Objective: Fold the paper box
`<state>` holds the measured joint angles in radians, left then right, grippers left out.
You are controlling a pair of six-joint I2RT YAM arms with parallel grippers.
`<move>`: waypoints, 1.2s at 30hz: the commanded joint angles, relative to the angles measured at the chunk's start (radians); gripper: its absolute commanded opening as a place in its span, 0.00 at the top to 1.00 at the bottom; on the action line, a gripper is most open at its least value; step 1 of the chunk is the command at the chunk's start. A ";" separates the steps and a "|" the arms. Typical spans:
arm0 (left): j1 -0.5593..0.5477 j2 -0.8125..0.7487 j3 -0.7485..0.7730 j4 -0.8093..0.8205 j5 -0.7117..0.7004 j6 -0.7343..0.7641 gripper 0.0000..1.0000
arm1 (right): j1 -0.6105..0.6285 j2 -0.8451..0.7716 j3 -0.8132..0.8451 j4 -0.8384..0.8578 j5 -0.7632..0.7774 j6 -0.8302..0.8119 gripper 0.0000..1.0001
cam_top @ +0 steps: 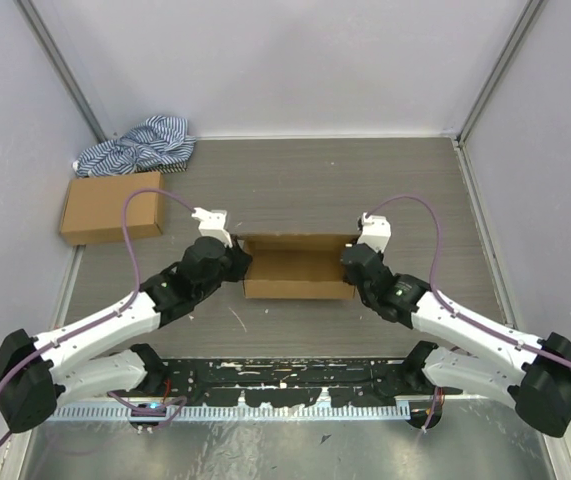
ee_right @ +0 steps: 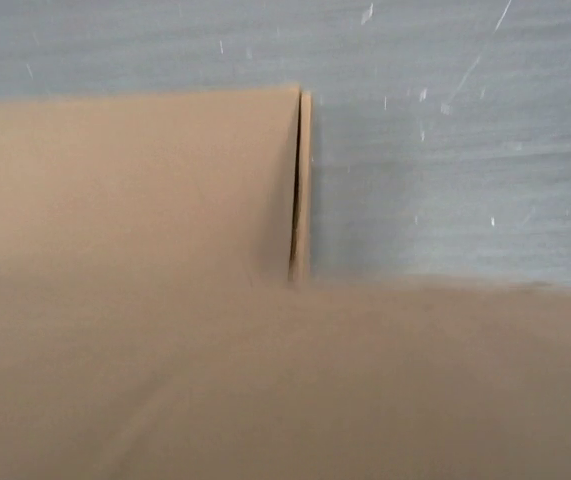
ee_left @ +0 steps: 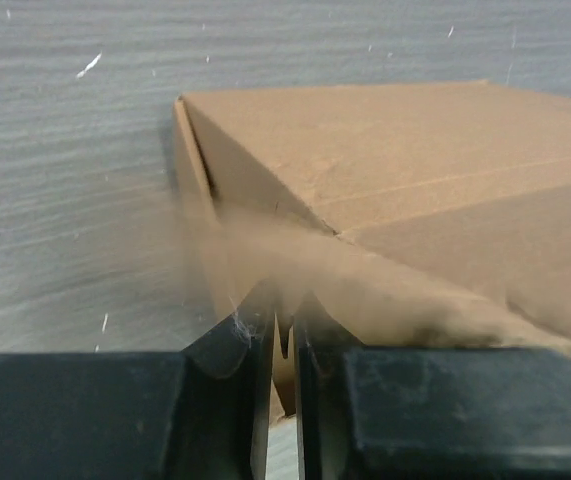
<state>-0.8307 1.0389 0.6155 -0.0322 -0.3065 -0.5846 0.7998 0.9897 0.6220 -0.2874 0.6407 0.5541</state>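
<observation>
The paper box [cam_top: 300, 266] is brown cardboard, partly formed, with its walls up, in the middle of the table between both arms. My left gripper [cam_top: 238, 262] is at its left end. In the left wrist view the jaws [ee_left: 283, 322] are nearly closed with a thin cardboard flap of the box [ee_left: 405, 160] behind them. My right gripper [cam_top: 353, 266] is at the box's right end. In the right wrist view blurred cardboard [ee_right: 265, 370] fills the lower frame and hides the fingers. A standing wall edge [ee_right: 303, 185] shows beyond it.
A smaller closed brown cardboard box [cam_top: 111, 208] lies at the far left, with a striped blue-and-white cloth [cam_top: 137, 147] behind it. Grey walls close in the table on three sides. A black rail [cam_top: 285, 385] runs along the near edge.
</observation>
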 commanded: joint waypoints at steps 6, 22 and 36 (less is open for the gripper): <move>-0.029 -0.180 -0.015 -0.303 0.001 -0.048 0.74 | 0.052 -0.259 -0.028 -0.280 -0.212 0.120 0.01; -0.030 -0.578 -0.046 -0.518 0.151 -0.187 0.80 | 0.053 -0.507 0.123 -0.387 -0.484 0.060 0.00; -0.030 -0.182 0.192 -0.373 -0.105 0.095 0.80 | 0.052 -0.140 0.151 -0.228 -0.284 0.012 0.84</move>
<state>-0.8585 0.6903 0.7139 -0.5140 -0.3550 -0.6117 0.8490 0.7681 0.7719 -0.6388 0.2909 0.5804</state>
